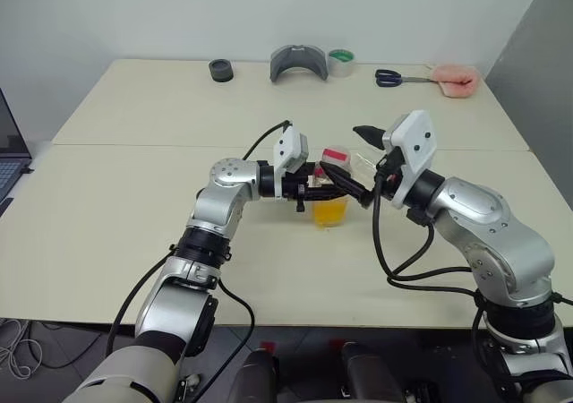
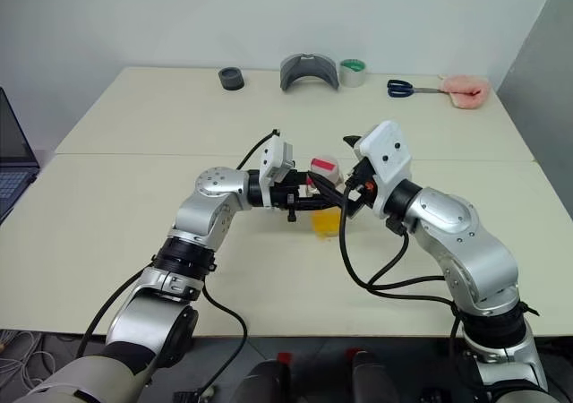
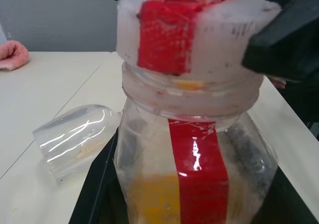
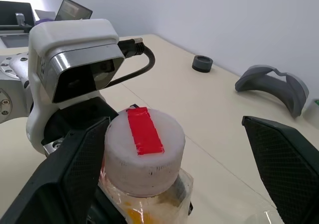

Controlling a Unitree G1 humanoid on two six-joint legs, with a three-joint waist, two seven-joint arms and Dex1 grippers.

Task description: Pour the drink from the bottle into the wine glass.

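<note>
Bottle [image 3: 192,149] capped; wine glass [image 3: 75,142] on its side, left wrist view.

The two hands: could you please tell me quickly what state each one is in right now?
Left hand: closed on the bottle, holding it upright.
Right hand: open, its fingers either side of the bottle's cap, not gripping it.

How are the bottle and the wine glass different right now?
The bottle stands upright, gripped by the left gripper; the wine glass lies on its side on the table, untouched. The bottle holds orange drink and is capped; the glass looks empty. Both are clear.
</note>
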